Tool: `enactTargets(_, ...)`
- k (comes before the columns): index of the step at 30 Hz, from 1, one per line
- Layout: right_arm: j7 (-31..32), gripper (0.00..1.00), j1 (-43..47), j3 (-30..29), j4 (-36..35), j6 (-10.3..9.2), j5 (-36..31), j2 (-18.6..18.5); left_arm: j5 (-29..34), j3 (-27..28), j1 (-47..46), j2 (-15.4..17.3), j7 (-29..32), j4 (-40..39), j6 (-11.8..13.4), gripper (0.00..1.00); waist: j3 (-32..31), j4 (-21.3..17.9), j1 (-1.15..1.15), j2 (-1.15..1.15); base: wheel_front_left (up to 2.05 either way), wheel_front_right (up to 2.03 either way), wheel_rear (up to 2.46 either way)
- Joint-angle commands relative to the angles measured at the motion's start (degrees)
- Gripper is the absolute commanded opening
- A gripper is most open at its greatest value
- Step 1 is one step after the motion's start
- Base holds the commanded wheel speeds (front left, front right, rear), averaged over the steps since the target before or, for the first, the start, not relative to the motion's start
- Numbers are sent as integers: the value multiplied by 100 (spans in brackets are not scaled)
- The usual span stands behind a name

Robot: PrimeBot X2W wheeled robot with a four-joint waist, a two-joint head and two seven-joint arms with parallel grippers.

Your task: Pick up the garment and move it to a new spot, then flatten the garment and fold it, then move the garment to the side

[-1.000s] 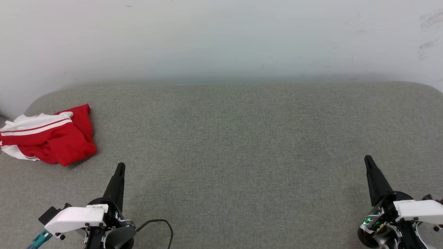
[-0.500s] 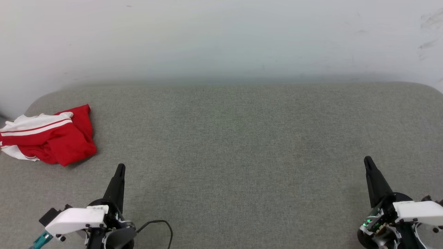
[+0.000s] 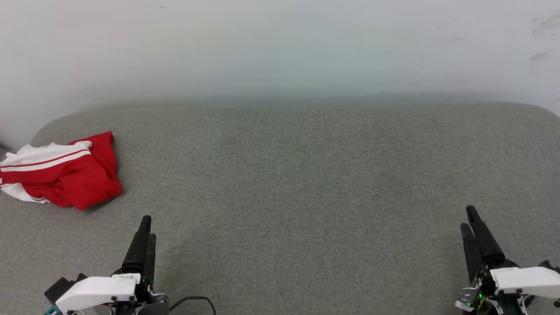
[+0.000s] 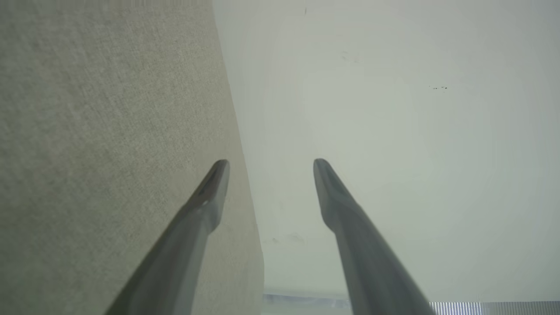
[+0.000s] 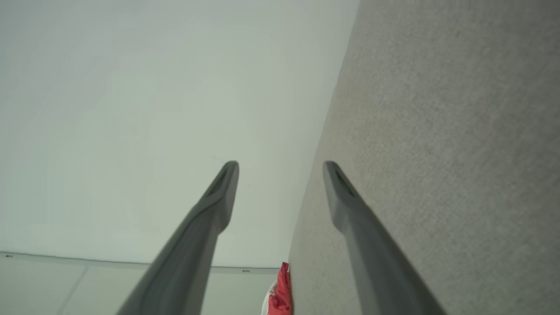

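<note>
Half a second back each gripper showed in the head view as one dark spike, its fingers pressed together; now both have sprung apart and sit lower in that view, closer to the near edge of the grey cushion (image 3: 288,192). The garment (image 3: 65,177) has not shifted; it lies crumpled at the far left of the cushion by the rounded corner, red cloth bunched with a white, red-striped part on its far side, touching neither gripper.

The left gripper (image 3: 148,226) rests at the near left with its fingers pointing away toward the pale wall (image 3: 280,52); it is rolled onto its side, so the two fingers nearly overlap from the head camera; in its wrist view the fingertips (image 4: 218,175) stand wide apart with nothing between them, one over the grey cloth, the other against the wall. The garment lies beyond it and further left, well apart. A black cable (image 3: 197,300) loops on the cushion just right of its white wrist housing.

The right gripper (image 3: 467,217) rests at the near right, likewise pointing away and rolled sideways; its jaws are spread wide and hold nothing.
</note>
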Motion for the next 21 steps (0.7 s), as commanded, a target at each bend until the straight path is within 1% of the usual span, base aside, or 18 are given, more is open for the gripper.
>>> enactTargets(1, -67, 100, -61, -17, -193, 1, -273, -1, 239, 49, -104, 14, -71, -175, 22, 100, 3, 1, 0, 0, 0, 0, 0)
enactTargets(12, -350, 100, -8, 60, -695, 1, -1689, 0, 1469, -36, -55, 18, -352, -634, 314, 100, 22, 14, 0, 0, 0, 0, 0)
enactTargets(21, -558, 100, 70, 206, -958, 1, -2831, 0, 2466, -192, 6, 20, -559, -900, 542, 100, 36, 25, 0, 0, 0, 0, 0)
